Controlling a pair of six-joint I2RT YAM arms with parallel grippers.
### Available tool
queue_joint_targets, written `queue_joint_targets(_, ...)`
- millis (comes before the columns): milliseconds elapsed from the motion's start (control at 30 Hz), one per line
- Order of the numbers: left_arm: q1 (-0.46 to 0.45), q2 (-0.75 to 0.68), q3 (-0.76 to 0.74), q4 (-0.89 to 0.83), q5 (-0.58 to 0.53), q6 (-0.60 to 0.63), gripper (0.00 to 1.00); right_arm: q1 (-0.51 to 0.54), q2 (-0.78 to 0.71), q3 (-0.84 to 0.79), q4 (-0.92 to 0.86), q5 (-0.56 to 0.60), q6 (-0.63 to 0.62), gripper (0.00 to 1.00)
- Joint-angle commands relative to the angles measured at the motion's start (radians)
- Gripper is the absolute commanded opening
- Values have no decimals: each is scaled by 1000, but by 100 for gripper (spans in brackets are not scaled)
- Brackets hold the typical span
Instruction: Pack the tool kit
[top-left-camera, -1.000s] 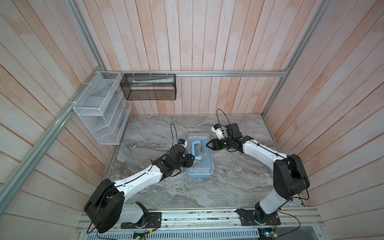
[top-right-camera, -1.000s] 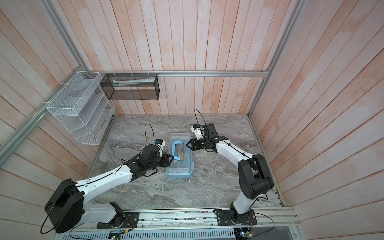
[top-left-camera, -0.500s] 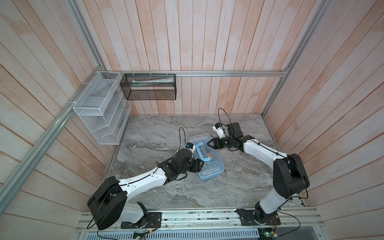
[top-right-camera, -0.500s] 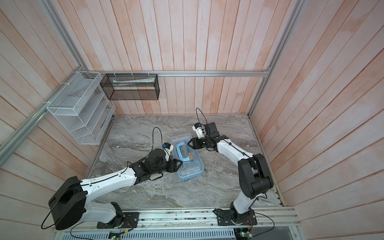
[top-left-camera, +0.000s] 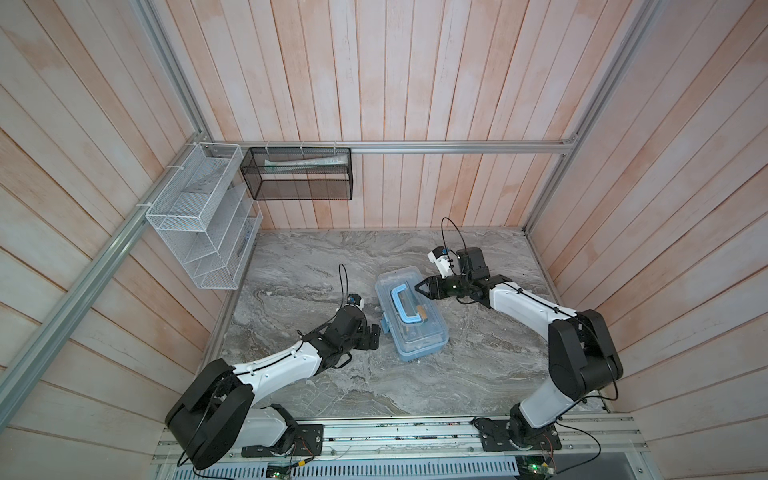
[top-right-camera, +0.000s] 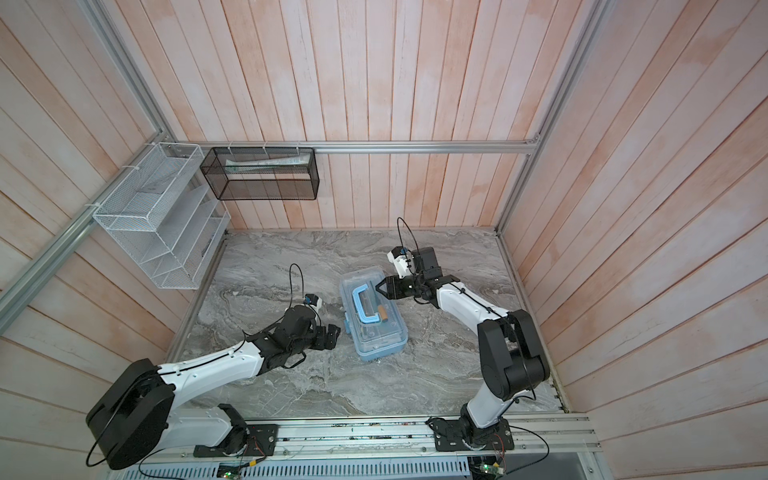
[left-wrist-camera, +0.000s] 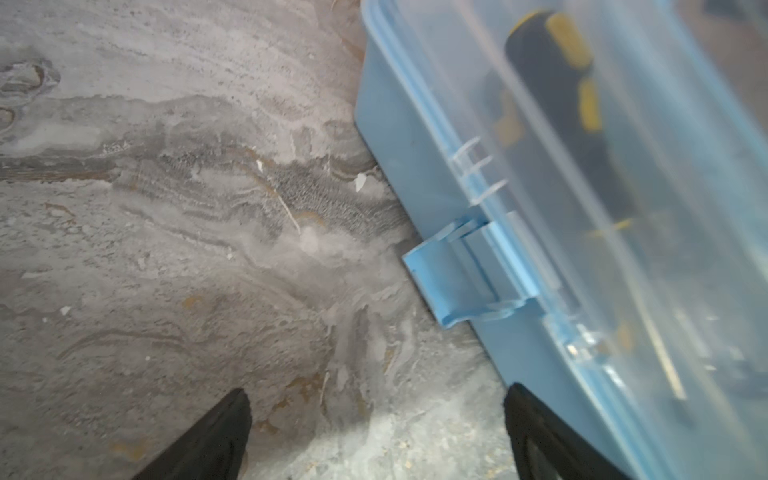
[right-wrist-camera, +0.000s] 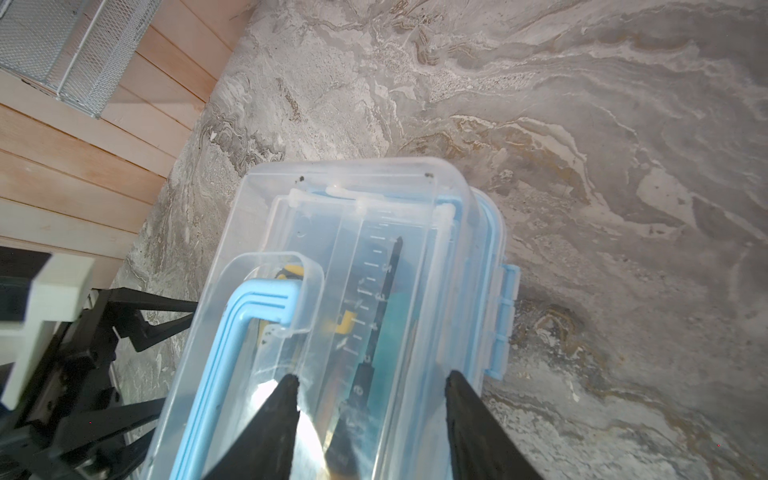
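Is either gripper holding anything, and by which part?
Left gripper, open beside the pale-blue plastic case, holds nothing. Right gripper straddles its clear lid; grip unclear.

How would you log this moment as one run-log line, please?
kit: on table, lid down | left claw: open, beside kit, apart | right claw: open, over lid, holding nothing

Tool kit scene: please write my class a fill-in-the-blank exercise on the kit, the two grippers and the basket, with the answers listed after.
1. The loop handle on top of the tool kit is coloured ___.
2. The left gripper sits beside the kit with its jaws ___, holding nothing.
3. The right gripper is poised above the kit's clear ___.
4. The black mesh basket hangs on the wooden ___.
Missing words: blue; open; lid; wall.
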Motion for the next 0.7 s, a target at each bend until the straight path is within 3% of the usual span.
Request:
queue_joint_targets(0, -53, 34, -12, 88, -93, 98, 97, 8, -39, -35, 31, -44, 30, 55)
queue_joint_targets(67, -85, 62, -17, 131, -124, 117, 96, 8, -45, -47, 43, -45, 36, 55)
queue_joint_targets(333, -101, 134, -89, 346, -70, 155, 96, 6, -71, -71, 48, -41, 38, 55)
queue_joint_targets(667, -102, 254, -78, 451, -109, 130, 96, 1, -88, -89, 58, -48, 43, 55)
